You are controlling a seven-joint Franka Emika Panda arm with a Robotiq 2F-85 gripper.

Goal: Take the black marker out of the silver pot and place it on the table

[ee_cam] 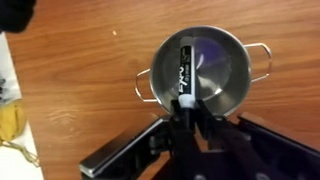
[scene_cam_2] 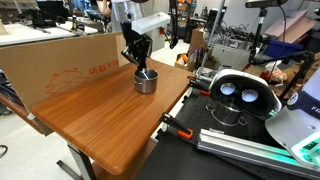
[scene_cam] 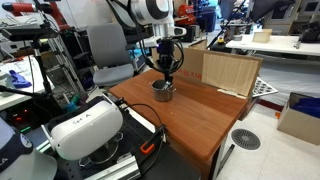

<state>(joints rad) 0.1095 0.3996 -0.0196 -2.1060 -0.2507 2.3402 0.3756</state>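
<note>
Wrist view, looking straight down: my gripper [ee_cam: 190, 116] comes in from the bottom edge. Its two dark fingers are drawn close together, and they appear to pinch the near, paler end of the black marker [ee_cam: 184, 70]. The contact is small and shadowed, so I judge that pinch rather than see it plainly.

The marker lies inside the silver pot [ee_cam: 240, 75], slanting across the bowl. Its long axis runs almost straight away from my fingers, from the near rim toward the far rim, with the dark body pointing away from me. The pot is round and shiny, with a small loop handle on each side. It stands on the table [ee_cam: 80, 70], whose reddish-brown wood fills the rest of this view.

In both exterior views my gripper [scene_cam: 166, 78] [scene_cam_2: 144, 68] points downward, tips dipped into the mouth of the pot [scene_cam: 163, 93] [scene_cam_2: 146, 84].

As I judge it, the coming move is a lift straight up until the marker's far end clears the rim. A shift sideways would then bring it over the wood beside the pot.
</note>
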